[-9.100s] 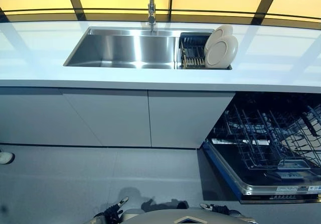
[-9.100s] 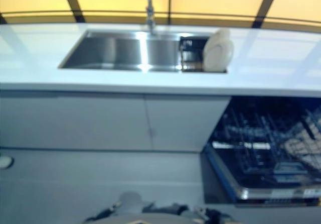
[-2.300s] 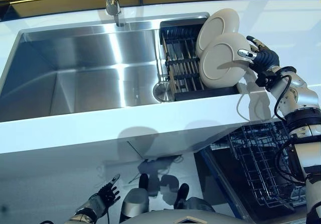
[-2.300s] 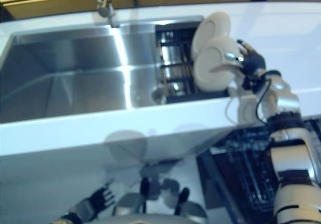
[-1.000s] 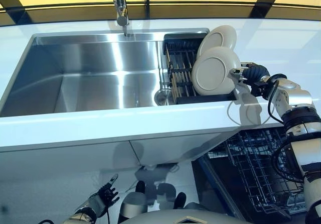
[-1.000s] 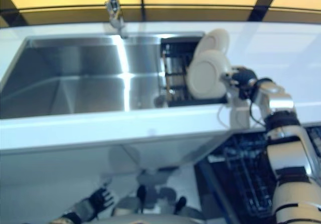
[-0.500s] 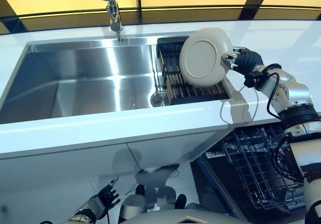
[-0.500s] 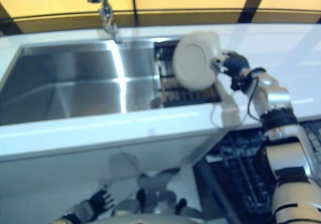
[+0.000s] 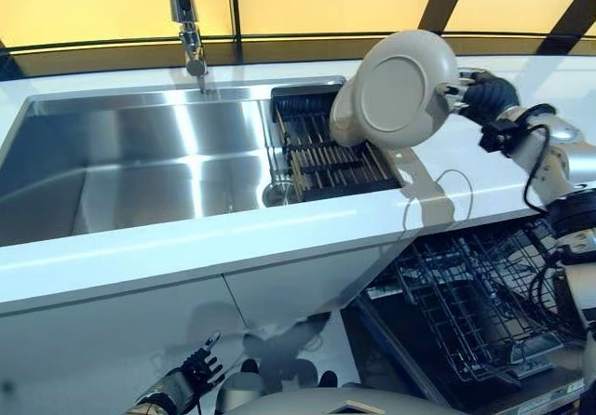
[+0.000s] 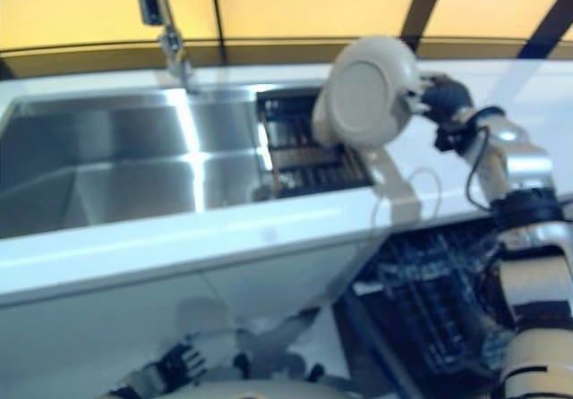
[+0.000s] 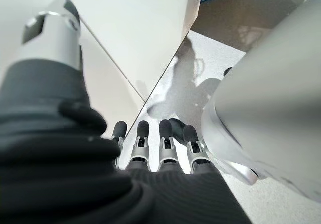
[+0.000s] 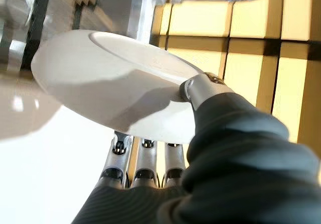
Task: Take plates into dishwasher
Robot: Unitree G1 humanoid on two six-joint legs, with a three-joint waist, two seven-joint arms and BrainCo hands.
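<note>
My right hand (image 9: 484,97) is shut on the rim of a cream plate (image 9: 402,87) and holds it in the air, tilted on edge, above the right end of the black dish rack (image 9: 326,159) in the sink. In the right wrist view the thumb (image 12: 200,86) presses on the plate (image 12: 110,93) and the fingers (image 12: 145,158) lie beneath it. A second cream plate (image 9: 342,122) shows partly behind the held one, over the rack. The open dishwasher with its wire basket (image 9: 466,313) is below the counter at the right. My left hand (image 9: 191,378) hangs low near the floor, open and empty.
A steel sink (image 9: 140,164) with a faucet (image 9: 186,24) is set into the white countertop (image 9: 279,238). White cabinet doors (image 9: 121,331) run below the counter, left of the dishwasher. Yellow window panes line the back.
My right hand has lifted the plate up and to the right, off the rack. The second plate now shows behind it. The camera has shifted too.
</note>
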